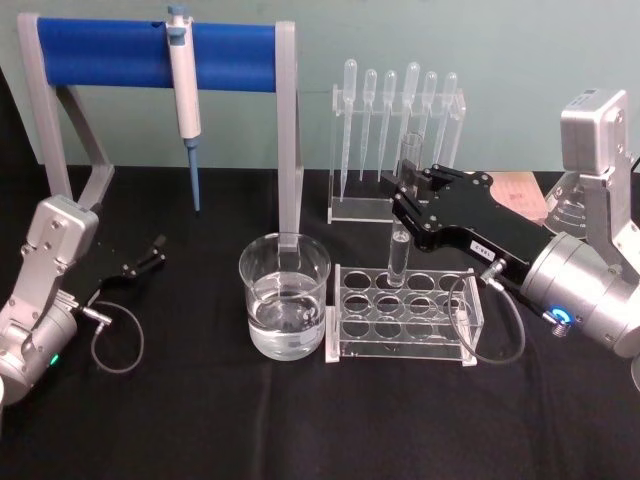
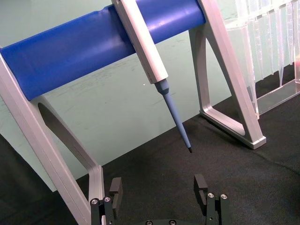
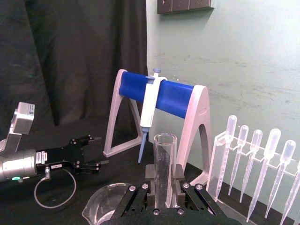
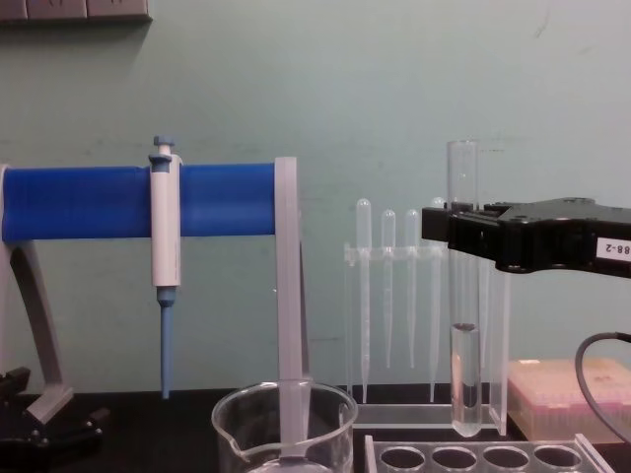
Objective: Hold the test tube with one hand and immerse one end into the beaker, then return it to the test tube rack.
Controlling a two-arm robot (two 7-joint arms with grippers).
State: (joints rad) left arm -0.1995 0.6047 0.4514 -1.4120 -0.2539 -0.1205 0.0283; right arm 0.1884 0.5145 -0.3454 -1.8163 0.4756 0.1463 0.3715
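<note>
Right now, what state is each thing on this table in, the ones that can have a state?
right claw: shut on the test tube.
test tube: upright, bottom just above the rack, some liquid inside.
left claw: open, holding nothing.
beaker: upright, partly filled with clear liquid.
rack: standing, visible holes empty.
pipettor: hanging on the blue stand.
pipettes: hanging in their holder.

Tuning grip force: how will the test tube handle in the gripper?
Likely fragile: the test tube is thin clear glass, so keep squeeze modest. Probably slippery: smooth wall, pinched by the right gripper in its upper part. Round bottom: it would likely roll or tip outside the rack.
</note>
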